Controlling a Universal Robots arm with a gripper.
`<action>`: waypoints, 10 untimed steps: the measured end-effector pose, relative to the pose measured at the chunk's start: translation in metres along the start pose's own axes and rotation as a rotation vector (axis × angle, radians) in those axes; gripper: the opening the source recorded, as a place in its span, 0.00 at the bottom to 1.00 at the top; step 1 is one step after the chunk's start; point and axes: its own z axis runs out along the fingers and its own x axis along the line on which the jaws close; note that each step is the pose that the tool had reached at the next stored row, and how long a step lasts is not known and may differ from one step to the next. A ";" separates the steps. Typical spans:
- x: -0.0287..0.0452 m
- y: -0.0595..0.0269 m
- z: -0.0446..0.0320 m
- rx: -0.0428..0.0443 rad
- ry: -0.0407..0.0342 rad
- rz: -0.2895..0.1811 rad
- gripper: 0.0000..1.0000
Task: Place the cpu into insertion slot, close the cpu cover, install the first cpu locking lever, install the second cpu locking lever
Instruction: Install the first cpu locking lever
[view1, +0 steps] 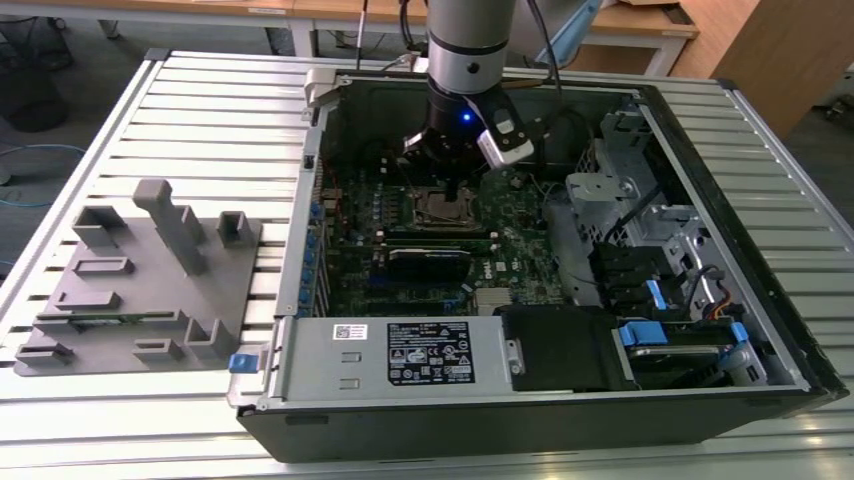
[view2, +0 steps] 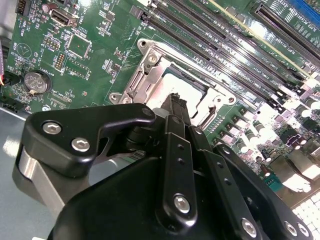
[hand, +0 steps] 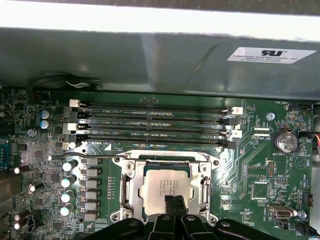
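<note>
The cpu (hand: 156, 184) lies flat in the insertion slot (view1: 441, 210), its dull silver top showing in both wrist views (view2: 167, 91). The silvery cpu cover (hand: 131, 182) frames it and appears to lie down around it (view2: 144, 70). A thin wire locking lever (hand: 80, 156) stretches out sideways from the socket's corner over the green board. My gripper (hand: 174, 201) is shut, its black fingertips (view2: 175, 100) pressed together with nothing between them, directly over the cpu's edge. In the exterior view the gripper (view1: 447, 172) hangs just above the socket inside the open computer case.
Long black memory slots (hand: 155, 125) run beside the socket, with the case's metal wall (hand: 150, 60) beyond. Capacitors (hand: 69, 181) and a coin battery (hand: 285, 141) flank it. A power supply (view1: 400, 352), drive cages (view1: 641, 230) and a grey fixture (view1: 134, 270) surround the work area.
</note>
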 end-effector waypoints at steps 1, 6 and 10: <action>0.0000 0.0000 0.0000 0.0000 0.0000 0.000 0.10; 0.0000 0.0000 -0.0012 0.0002 0.0001 0.000 0.10; -0.0001 0.0000 -0.0028 0.0000 0.0000 0.000 0.10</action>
